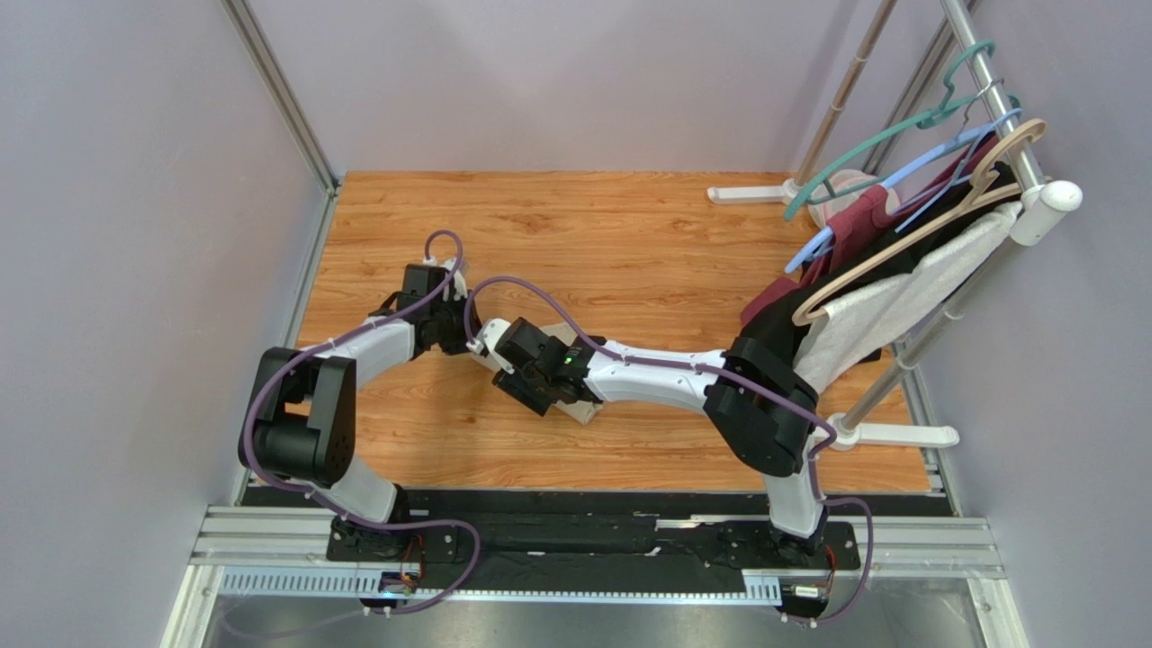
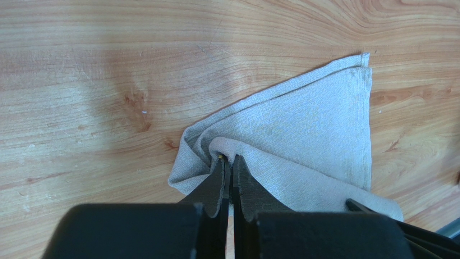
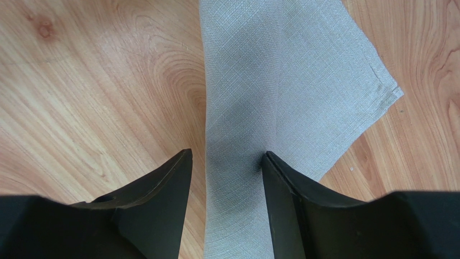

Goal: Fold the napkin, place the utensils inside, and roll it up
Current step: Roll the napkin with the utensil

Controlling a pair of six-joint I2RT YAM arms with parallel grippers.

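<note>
Left gripper is pinched tight on a bunched fold of the napkin, which lies creased on the wood table, under both wrists. Right gripper hovers with fingers spread wide, one over wood, the other over cloth.

Napkin | pale beige-grey woven cloth | folded double, hemmed edges stacked at one corner | opposite end bunched into creases | lying on wooden table
</note>
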